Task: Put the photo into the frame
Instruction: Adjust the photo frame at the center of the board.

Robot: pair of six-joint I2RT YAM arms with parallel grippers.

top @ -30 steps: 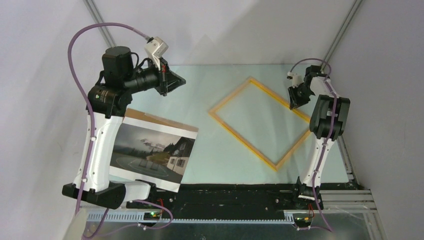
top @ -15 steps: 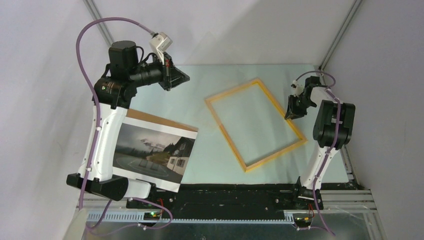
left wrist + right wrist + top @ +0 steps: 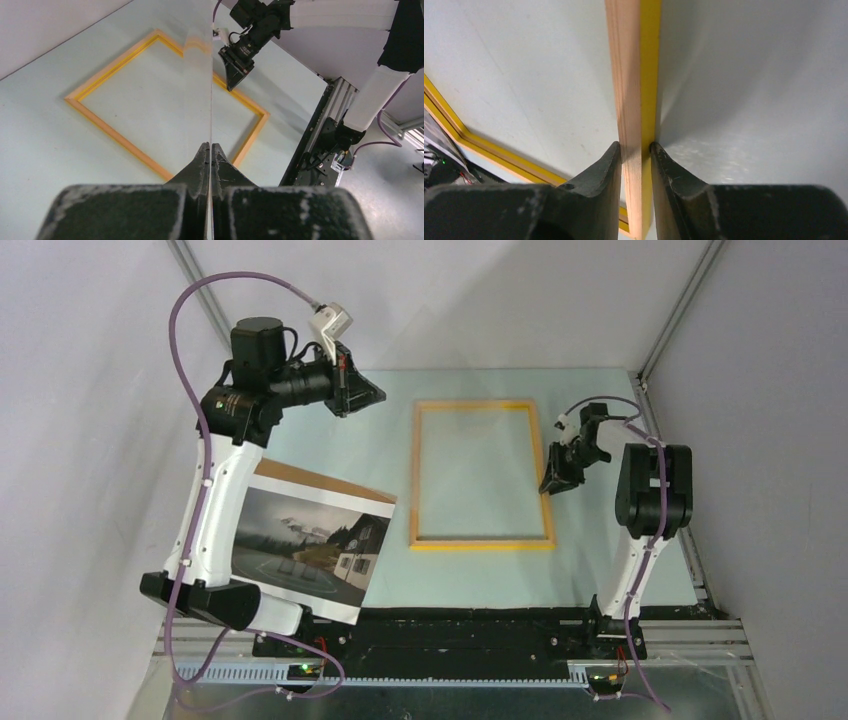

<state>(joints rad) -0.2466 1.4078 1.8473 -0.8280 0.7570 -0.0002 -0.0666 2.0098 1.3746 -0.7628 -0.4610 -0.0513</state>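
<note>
The frame (image 3: pixel 481 543), thin yellow-orange wood, lies flat mid-table with its sides square to the table edges. My right gripper (image 3: pixel 553 483) is shut on its right rail (image 3: pixel 634 75), one finger on either side of the wood. The photo (image 3: pixel 305 540), a dark misty landscape with a white house, lies at the near left on a brown backing board (image 3: pixel 300 475), partly under my left arm. My left gripper (image 3: pixel 372 395) hovers left of the frame's far corner, shut on a thin clear sheet (image 3: pixel 210 90) seen edge-on. The left wrist view shows the frame (image 3: pixel 112 131) below and the right gripper (image 3: pixel 232 84).
The right arm's upright link (image 3: pixel 655 490) stands just right of the frame. A black base rail (image 3: pixel 450 625) runs along the table's near edge. Metal corner posts (image 3: pixel 680 310) rise at the back against the grey walls.
The right gripper has swung the frame from a diamond tilt to square with the table and drawn it leftward. The left gripper with the clear sheet has shifted slightly right and back.
</note>
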